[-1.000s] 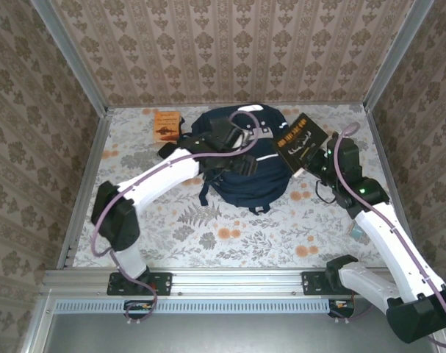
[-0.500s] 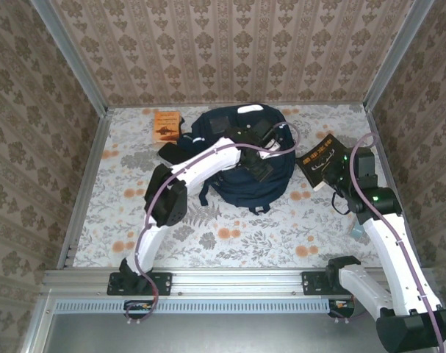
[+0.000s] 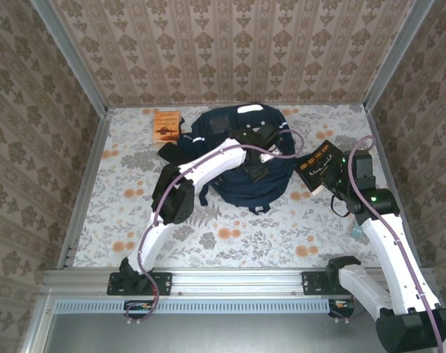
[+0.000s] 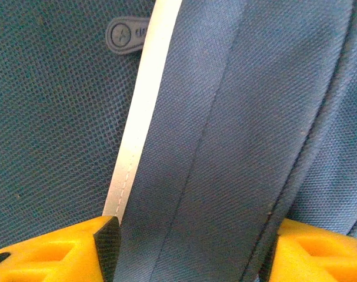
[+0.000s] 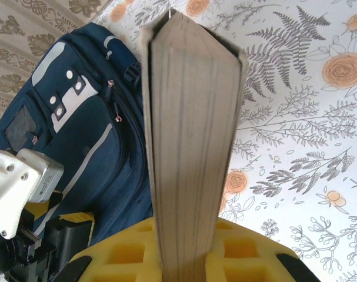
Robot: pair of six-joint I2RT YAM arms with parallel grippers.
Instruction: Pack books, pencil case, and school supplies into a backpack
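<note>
At the middle of the floral surface (image 3: 230,228) lies the backpack (image 3: 241,190), navy with white stripes and pale grey patches at its far end. The left arm (image 3: 208,158) reaches over it, and the left fingers (image 4: 54,255) meet its upper side. From the left wrist, a thick ridge of navy fabric edged with a white stripe fills the whole gap between the two yellow tips and touches both. They are pinched onto the backpack, with the fabric keeping them apart.

Just right of the backpack, the right fingers (image 5: 122,249) clamp the black book (image 3: 316,160) with gold lettering. It is held tilted, cover up, with one corner near the backpack's right side. From the right wrist the book stands on edge between the yellow tips, its page block toward the camera. The backpack lies beyond it on the left and floral surface on the right.

By the backpack's far left corner the orange book (image 3: 166,126) lies flat. Nearer, just beside the backpack's left side, sits the pencil case (image 3: 167,152), partly behind the left arm.
</note>
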